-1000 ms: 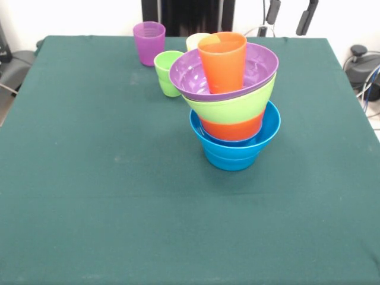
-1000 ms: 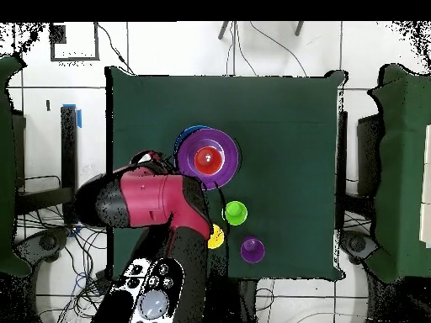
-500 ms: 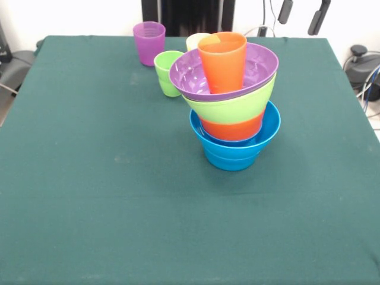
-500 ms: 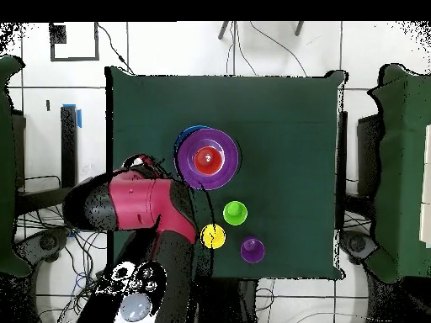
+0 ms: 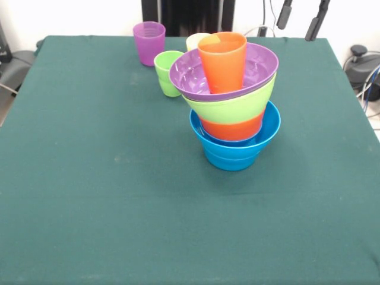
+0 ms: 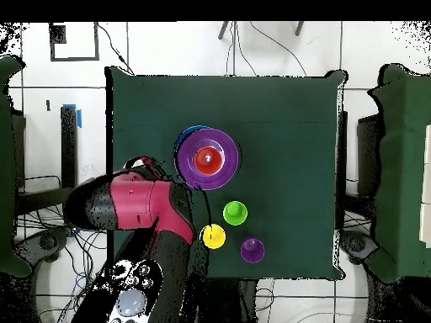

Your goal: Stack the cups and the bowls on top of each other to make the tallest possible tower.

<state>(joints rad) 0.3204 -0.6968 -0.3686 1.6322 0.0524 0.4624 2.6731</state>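
Note:
The tower (image 5: 233,113) stands a little right of the table's middle. A blue bowl (image 5: 233,155) is at the bottom, then an orange bowl (image 5: 233,129), a lime green bowl (image 5: 234,107) and a purple bowl (image 5: 189,76). An orange cup (image 5: 222,61) stands upright in the top bowl. From above the tower (image 6: 207,158) shows as purple rings around an orange centre. Loose on the cloth are a purple cup (image 5: 148,42), a green cup (image 5: 166,72) and a yellow cup (image 5: 194,40), which is half hidden behind the tower. My gripper (image 5: 301,15) hangs open and empty at the top edge, up and right of the tower.
The red arm (image 6: 135,206) lies over the table's lower left edge in the overhead view. Right of it sit the yellow cup (image 6: 213,236), the green cup (image 6: 235,212) and the purple cup (image 6: 252,249). Cables and a black stand (image 5: 359,62) lie off the table's right side.
My gripper has moved a little to the right in the front view. In the overhead view the arm has swung away and uncovered the yellow cup. The cups and tower stayed put.

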